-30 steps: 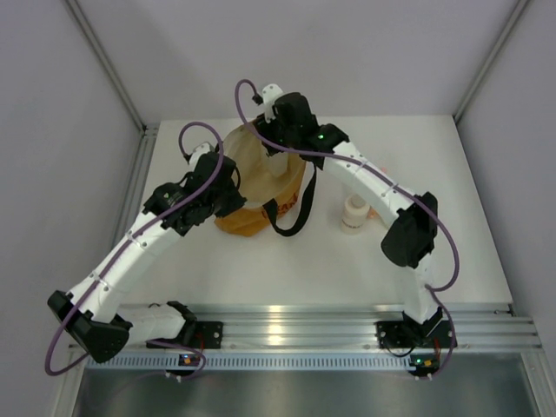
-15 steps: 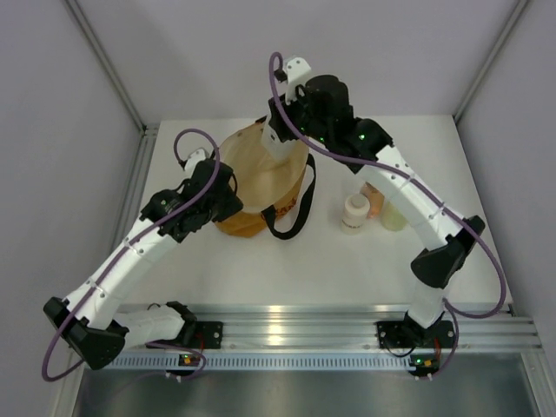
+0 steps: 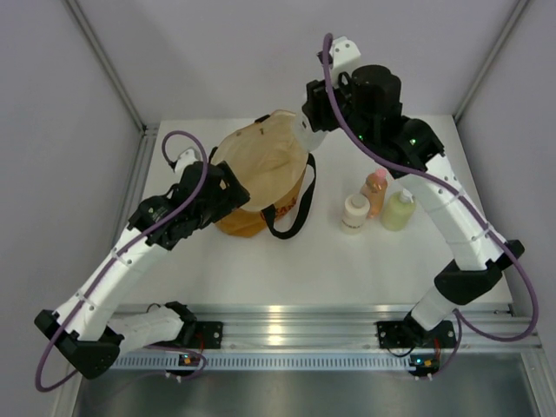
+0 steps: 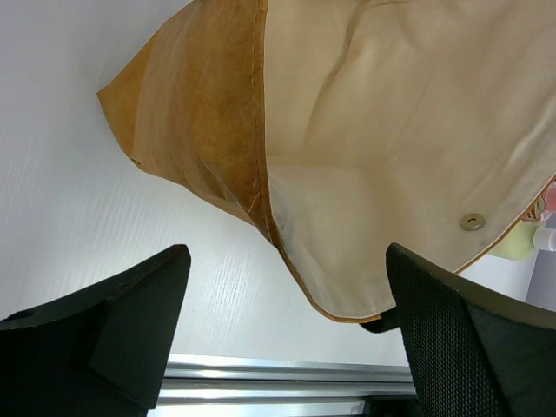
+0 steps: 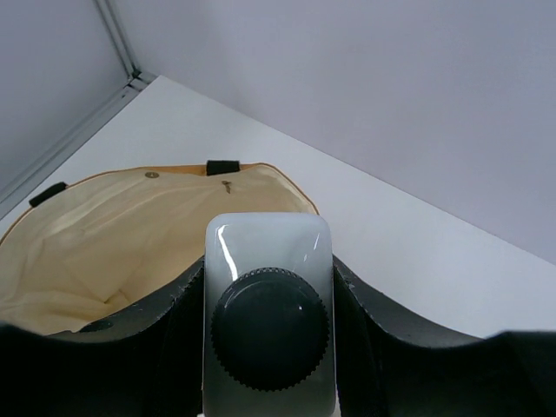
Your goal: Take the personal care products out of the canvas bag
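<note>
Grey walls [image 3: 391,52] close in a white counter [image 3: 347,261]. The white bottle [image 5: 269,334], with its dark cap, is clamped in the right tool [image 5: 269,295], held above the bag [image 3: 261,169] over its open mouth. The bag sits left of centre, its black strap [image 3: 291,217] lying toward the jar [image 3: 354,213]. The jar, the pink bottle [image 3: 375,189] and the yellow-green bottle [image 3: 399,211] stand clustered to the right of the bag. The left tool [image 4: 287,259], fingers spread, straddles the bag's lower corner.

Two white-linked arms [image 3: 113,269] with black joints [image 3: 469,282], looping purple cables [image 3: 180,133], small green lights [image 3: 413,132]
</note>
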